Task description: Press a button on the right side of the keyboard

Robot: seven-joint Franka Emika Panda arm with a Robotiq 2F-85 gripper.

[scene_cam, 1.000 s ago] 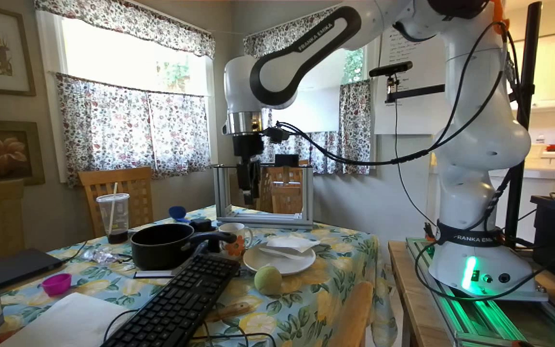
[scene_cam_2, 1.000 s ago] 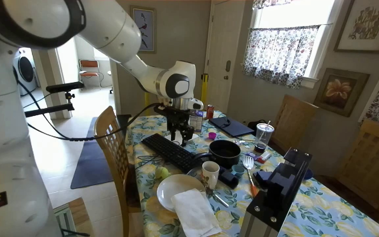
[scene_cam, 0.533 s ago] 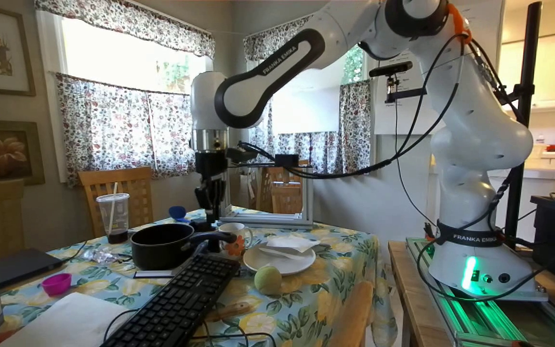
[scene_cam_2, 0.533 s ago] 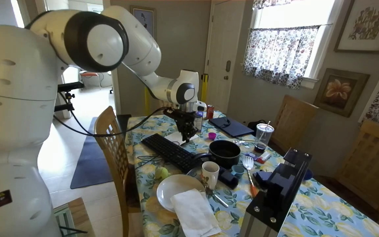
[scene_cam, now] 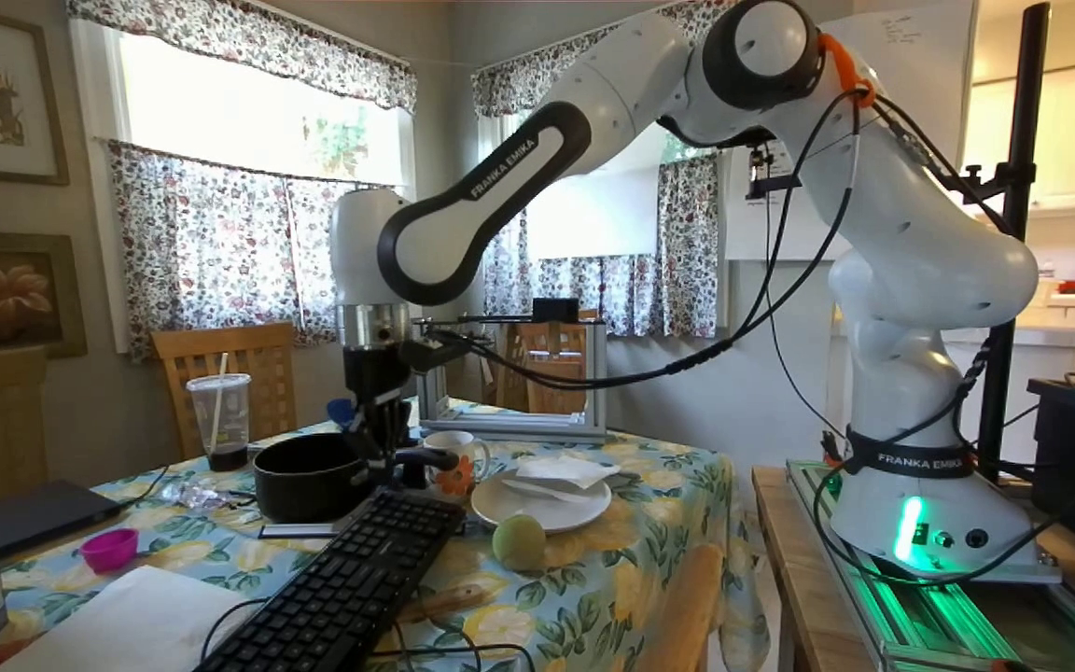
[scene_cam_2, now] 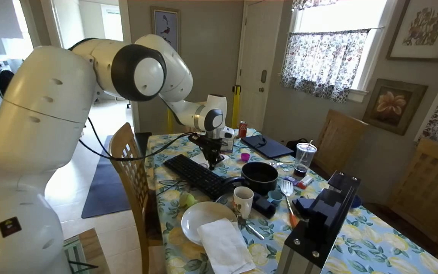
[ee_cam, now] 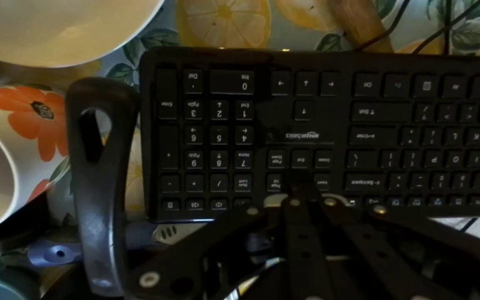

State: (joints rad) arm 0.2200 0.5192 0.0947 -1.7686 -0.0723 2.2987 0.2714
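Amazon Basics keyboard (ee_cam: 323, 133) lies on the table (scene_cam_2: 375, 245), a saucepan (scene_cam: 302, 490) near its number pad (ee_cam: 206, 137). In the wrist view the pincer (ee_cam: 301, 182), pressed together, shows between the keyboard's Page Up key (ee_cam: 273, 183) and Insert key (ee_cam: 323, 181); contact is unclear.

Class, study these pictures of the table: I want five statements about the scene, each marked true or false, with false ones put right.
1. In the wrist view, the tip of the gripper shows between the Page Up key and the Insert key. True.
2. The gripper is spread wide. False: it is closed.
3. In the wrist view, the handle of the black pan lies between the flowered mug and the keyboard. True.
4. The tall clear cup is full to the brim. False: only some dark drink stands at its bottom.
5. The pink cup sits inside the black pan. False: it rests on the tablecloth.
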